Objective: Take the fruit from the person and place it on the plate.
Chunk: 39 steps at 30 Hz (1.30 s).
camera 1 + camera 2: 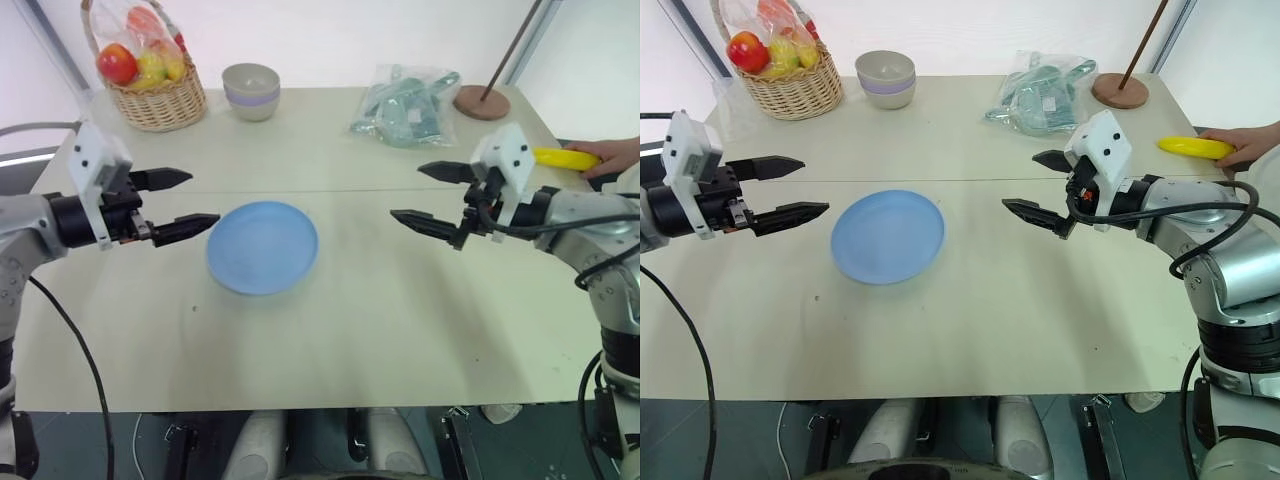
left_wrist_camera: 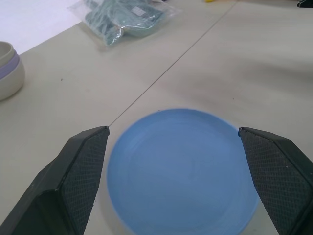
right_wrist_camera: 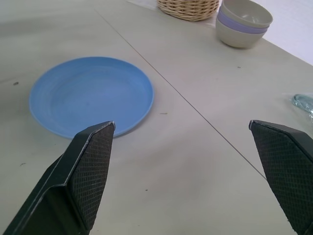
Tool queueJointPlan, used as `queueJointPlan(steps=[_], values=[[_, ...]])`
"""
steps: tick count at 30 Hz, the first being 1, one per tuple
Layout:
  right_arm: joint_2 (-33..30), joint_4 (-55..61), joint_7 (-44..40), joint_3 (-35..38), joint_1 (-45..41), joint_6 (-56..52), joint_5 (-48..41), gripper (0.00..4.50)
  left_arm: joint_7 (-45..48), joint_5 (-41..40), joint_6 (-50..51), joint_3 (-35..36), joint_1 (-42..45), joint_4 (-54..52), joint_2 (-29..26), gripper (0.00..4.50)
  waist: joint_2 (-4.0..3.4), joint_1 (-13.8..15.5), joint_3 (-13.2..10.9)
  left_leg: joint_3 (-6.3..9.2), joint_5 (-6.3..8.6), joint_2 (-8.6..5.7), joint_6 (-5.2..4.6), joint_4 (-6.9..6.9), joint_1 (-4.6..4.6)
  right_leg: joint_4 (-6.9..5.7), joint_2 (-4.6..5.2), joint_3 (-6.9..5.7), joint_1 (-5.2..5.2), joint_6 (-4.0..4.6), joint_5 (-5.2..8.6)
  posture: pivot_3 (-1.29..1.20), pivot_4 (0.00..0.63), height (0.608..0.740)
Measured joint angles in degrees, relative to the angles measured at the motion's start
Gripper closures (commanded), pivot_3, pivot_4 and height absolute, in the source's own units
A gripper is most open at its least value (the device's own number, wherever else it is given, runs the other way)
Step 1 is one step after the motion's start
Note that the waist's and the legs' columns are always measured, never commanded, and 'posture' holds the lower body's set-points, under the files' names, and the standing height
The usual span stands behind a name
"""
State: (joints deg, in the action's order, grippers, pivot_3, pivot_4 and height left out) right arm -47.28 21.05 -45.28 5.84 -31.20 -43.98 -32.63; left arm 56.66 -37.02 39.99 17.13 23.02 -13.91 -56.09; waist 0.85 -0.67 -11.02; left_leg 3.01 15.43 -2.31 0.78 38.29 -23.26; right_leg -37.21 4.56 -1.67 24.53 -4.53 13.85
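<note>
The banana [image 1: 1196, 147] lies at the table's far right edge, gripped by the person's hand [image 1: 1243, 144], behind and outboard of the right gripper [image 1: 1037, 186], well apart from its fingers. The right gripper's fingers are spread wide and grasp nothing. The plate [image 1: 887, 236] rests flat between both grippers, ahead of their fingertips. The left gripper [image 1: 791, 187] is likewise spread and empty, just beside the plate's rim. No legible writing appears on the plastic bag [image 1: 1040, 94], bowl [image 1: 886, 78] or basket [image 1: 782, 70].
</note>
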Motion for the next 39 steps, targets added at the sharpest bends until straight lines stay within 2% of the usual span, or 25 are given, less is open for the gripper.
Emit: queueJointPlan(steps=[24,39], values=[[0.39,0.00,1.17,0.57,0.13,-0.33,-0.35,0.00,-0.47,0.15,-0.17,-0.99,1.98,-0.14,0.15,0.08,0.00,-0.03,0.00,0.00,0.00,0.00,0.00,0.00,0.00,0.00,0.00,0.00,0.00,0.00,0.00,0.00,0.150,0.740],[7.07,-1.53,11.36,5.25,-10.90,-7.70,-7.12,0.00,-0.48,0.26,-0.52,-2.50,2.25,0.29,0.55,0.08,-0.02,-0.04,-0.01,0.02,0.00,0.01,0.00,-0.04,0.00,0.02,0.00,0.00,0.01,0.01,0.00,0.00,0.150,0.740]])
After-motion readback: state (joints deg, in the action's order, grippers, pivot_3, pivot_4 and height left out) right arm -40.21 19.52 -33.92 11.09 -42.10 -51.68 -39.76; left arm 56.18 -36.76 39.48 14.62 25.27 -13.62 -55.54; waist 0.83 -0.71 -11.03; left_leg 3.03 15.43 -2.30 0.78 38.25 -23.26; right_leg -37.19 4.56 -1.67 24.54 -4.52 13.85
